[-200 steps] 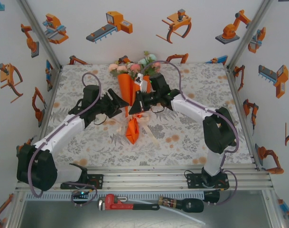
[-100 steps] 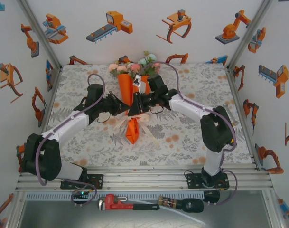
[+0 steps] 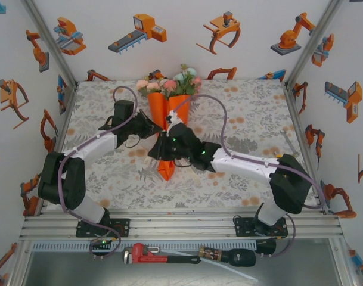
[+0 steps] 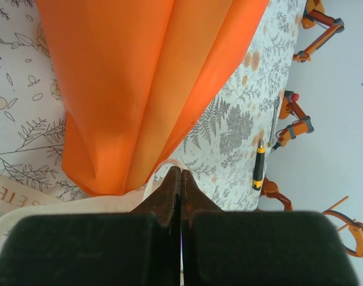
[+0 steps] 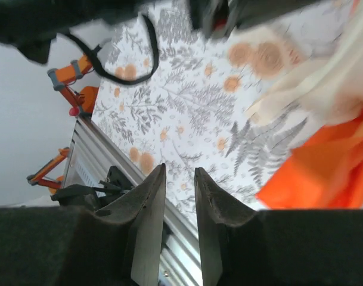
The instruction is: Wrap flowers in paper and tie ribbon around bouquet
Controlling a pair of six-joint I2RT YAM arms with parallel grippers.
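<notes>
Overhead view of a fern-printed counter (image 3: 241,113) where 2 white robot arms meet at the centre. A bouquet (image 3: 163,107), a bright orange paper cone, lies with its small pink, peach and pale blue flowers (image 3: 169,85) at 12 o'clock and its pointed tip at 6 o'clock. The left claw (image 3: 152,128) sits at the cone's 9 o'clock side. The right claw (image 3: 159,150) reaches over its lower half from 4 o'clock.

In the left wrist view, the left claw (image 4: 181,179) is pressed together just below the smooth orange paper (image 4: 139,77). It appears to be nipping the narrow cream-white gauzy ribbon (image 4: 50,202), which trails toward 9 o'clock. In the right wrist view, the right claw (image 5: 179,179) is slightly spread and empty, with ribbon (image 5: 312,89) bunched at 2 o'clock.

The tie looks under way. To do it well, the left claw should hold tension while the right closes on a loose tail near the cone. The right should then pull gently outward so the cone neither slides nor creases.
</notes>
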